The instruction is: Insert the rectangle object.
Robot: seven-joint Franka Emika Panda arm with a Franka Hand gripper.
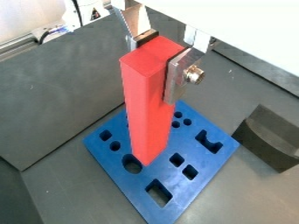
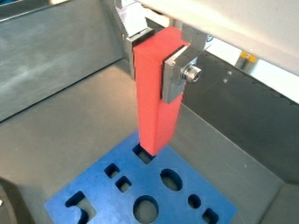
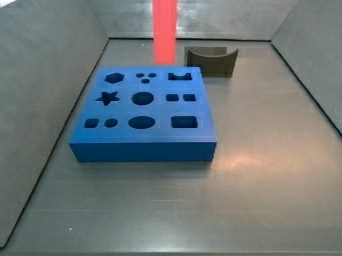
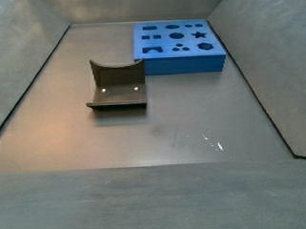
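Gripper point(image 1: 158, 54) clamped on upright red-pink bar point(image 1: 147, 101), hanging over the blue block point(image 1: 163, 162); slight misalignment with the rectangular hole risks jamming on its rim.

Red-pink rectangle object point(image 1: 149, 101) in silver gripper point(image 1: 163, 66), above blue block point(image 3: 144, 110); dark olive holder point(image 4: 116, 85) beside block; grey floor point(image 4: 169, 135).

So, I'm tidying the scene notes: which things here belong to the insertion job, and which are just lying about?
In the job:
- rectangle object, red-pink bar held upright above the block
- gripper, shut on the bar
- blue block with shaped holes

Lying about:
- dark olive holder, on the floor apart from the block
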